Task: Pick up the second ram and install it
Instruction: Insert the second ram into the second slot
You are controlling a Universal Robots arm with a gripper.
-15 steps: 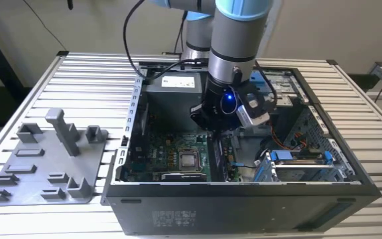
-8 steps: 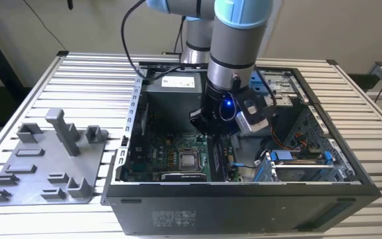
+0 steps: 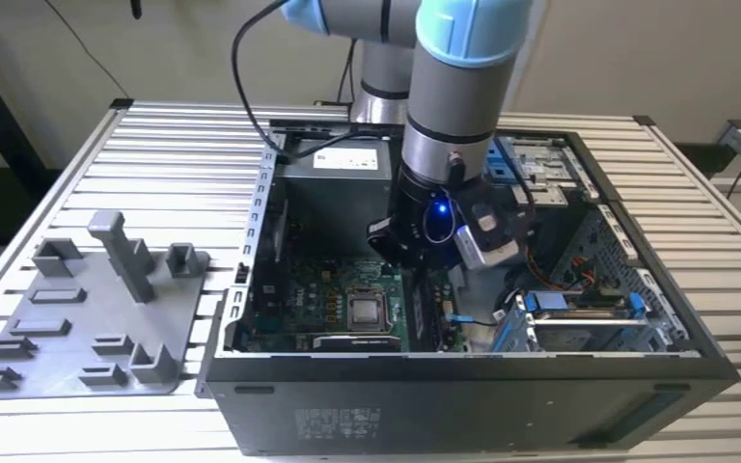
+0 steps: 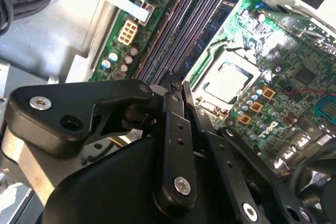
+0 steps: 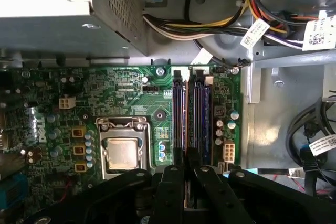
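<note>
nearest in both wrist views, the black jaws point(image 4: 176, 85) reach down into the open computer case point(image 3: 628, 381), their fingers drawn close together around a thin dark edge that seems to be the second ram point(image 5: 185, 156). most of that stick is hidden behind the finger links, so i cannot tell how firmly it is gripped. it stands on edge directly over the long memory slots point(image 5: 191, 114), which run side by side near one edge of the green motherboard point(image 5: 121, 95). room there is tight: the slot latches, a white connector point(image 5: 228, 153) and small capacitors crowd one side, the square silver processor chip point(image 5: 122, 153) in its metal frame the other. beyond the slots, bundled wires point(image 5: 184, 24) cross in front of the perforated grey power supply point(image 5: 79, 19).

in the exterior view the grey and pale blue arm point(image 3: 454, 87) drops straight into the case, covering part of the board's right side. the case sits on a ribbed metal counter point(image 3: 178, 164), with a grey plastic holder tray point(image 3: 81, 323) well apart at the exterior view's left.
</note>
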